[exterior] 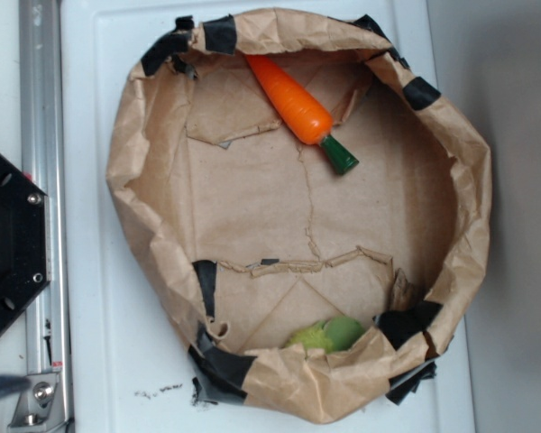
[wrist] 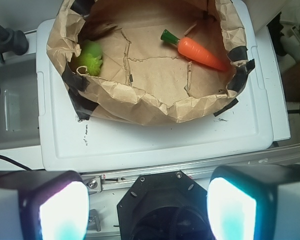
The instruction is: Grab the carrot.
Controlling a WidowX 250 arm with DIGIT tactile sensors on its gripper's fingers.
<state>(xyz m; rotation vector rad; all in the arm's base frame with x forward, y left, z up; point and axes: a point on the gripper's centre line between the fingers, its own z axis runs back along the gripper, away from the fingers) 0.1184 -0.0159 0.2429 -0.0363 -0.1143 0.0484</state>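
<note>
Carrot (exterior: pixel 289 101), glossy orange, green-stemmed, lies in paper basin (exterior: pixel 469 171); gripper (wrist: pixel 147 207) seemingly spread wide, empty.

Item: white board (exterior: pixel 99 298), my work surface, flat, faint dark specks near one edge. Resting directly on it: one crumpled brown paper basin (exterior: pixel 140 135), its rim patched with black tape.

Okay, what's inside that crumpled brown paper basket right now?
The glossy orange toy carrot lies by one wall of the paper basket; a lumpy yellow-green object sits opposite, partly hidden by the rim.
</note>
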